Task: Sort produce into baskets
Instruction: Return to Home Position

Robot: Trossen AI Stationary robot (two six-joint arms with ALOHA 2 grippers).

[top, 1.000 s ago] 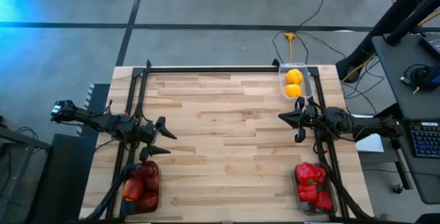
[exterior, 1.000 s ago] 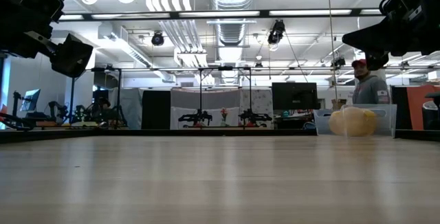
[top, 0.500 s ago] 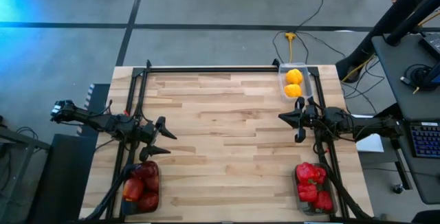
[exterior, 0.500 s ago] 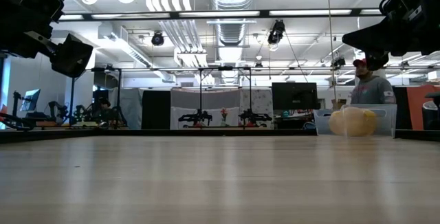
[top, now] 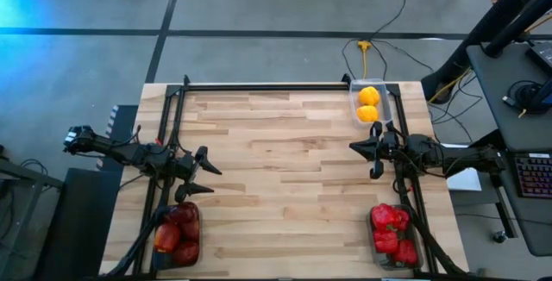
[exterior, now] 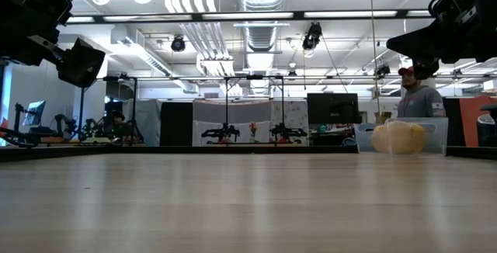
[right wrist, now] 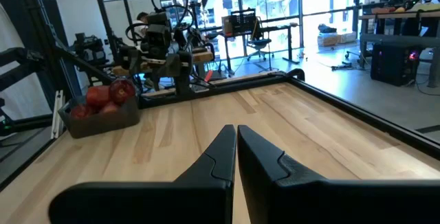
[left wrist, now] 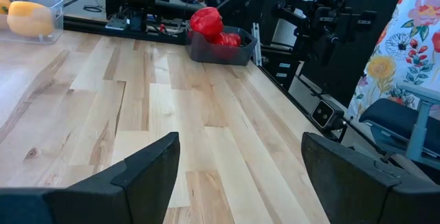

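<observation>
The table (top: 285,169) is light brown wood with pale and darker stripes. The two arms (top: 129,153) are black. The apples (top: 177,229) are dark red, in a dark smoky bin (right wrist: 103,121). The peppers (top: 392,229) are bright red, in another dark bin (left wrist: 223,52). Two round ones (top: 368,104) are yellow-orange, in a see-through bin (exterior: 439,133). The floor (top: 259,5) is grey. A cloth (left wrist: 402,45) has blue and pink flowers on white.

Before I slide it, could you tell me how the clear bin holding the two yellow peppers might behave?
The clear bin looks thin-walled and shallow, so it would probably slide easily on the smooth wooden table. Its two round yellow peppers may roll inside.
</observation>
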